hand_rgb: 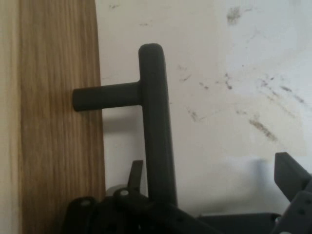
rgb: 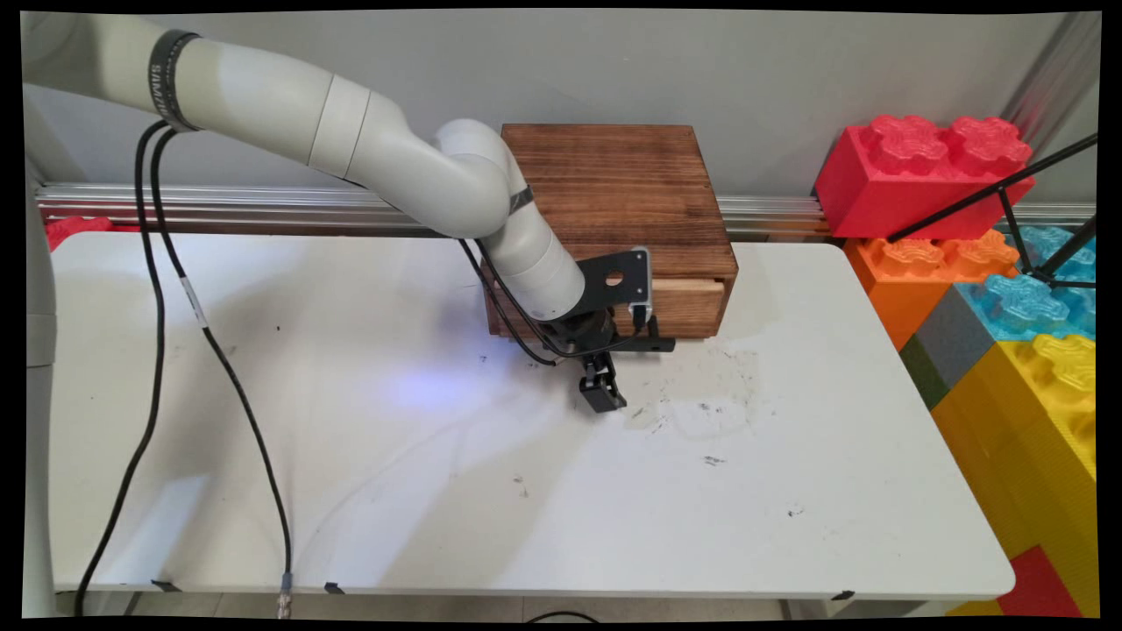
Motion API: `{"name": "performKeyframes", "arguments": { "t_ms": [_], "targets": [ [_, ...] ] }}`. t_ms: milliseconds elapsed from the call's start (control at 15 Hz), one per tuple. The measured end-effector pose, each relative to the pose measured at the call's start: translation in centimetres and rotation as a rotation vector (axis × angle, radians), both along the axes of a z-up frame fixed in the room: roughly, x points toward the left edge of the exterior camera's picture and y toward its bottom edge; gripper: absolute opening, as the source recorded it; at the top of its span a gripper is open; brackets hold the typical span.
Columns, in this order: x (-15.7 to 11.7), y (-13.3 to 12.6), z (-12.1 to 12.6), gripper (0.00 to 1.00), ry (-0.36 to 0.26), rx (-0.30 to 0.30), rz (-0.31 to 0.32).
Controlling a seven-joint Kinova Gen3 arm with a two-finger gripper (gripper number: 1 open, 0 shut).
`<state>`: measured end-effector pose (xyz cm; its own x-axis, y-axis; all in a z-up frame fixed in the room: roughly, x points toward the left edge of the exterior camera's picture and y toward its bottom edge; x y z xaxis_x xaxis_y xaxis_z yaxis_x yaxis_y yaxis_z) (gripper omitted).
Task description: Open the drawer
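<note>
Main view showed the black two-finger gripper (rgb: pixel 601 394) hanging low over the white table (rgb: pixel 526 491), just in front of the dark brown wooden drawer box (rgb: pixel 618 197) at the table's far edge. Its pale drawer front (rgb: pixel 688 307) carried a dark grey bar handle (rgb: pixel 653 343). Hand view showed that handle (hand_rgb: pixel 156 126) standing off the wood on a short post, passing between the spread fingers (hand_rgb: pixel 292 180), one of which was hooked behind it. Red, orange, blue and yellow giant toy bricks (rgb: pixel 990 263) were stacked to the right.
</note>
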<state>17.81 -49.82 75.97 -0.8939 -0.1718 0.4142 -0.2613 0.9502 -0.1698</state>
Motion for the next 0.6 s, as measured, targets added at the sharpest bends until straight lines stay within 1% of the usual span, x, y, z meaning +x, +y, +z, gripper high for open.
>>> {"name": "performKeyframes", "arguments": {
  "t_ms": [600],
  "targets": [
    [-0.9,2.4,-0.1,1.0,0.025,0.041,0.01]
  ]
}}
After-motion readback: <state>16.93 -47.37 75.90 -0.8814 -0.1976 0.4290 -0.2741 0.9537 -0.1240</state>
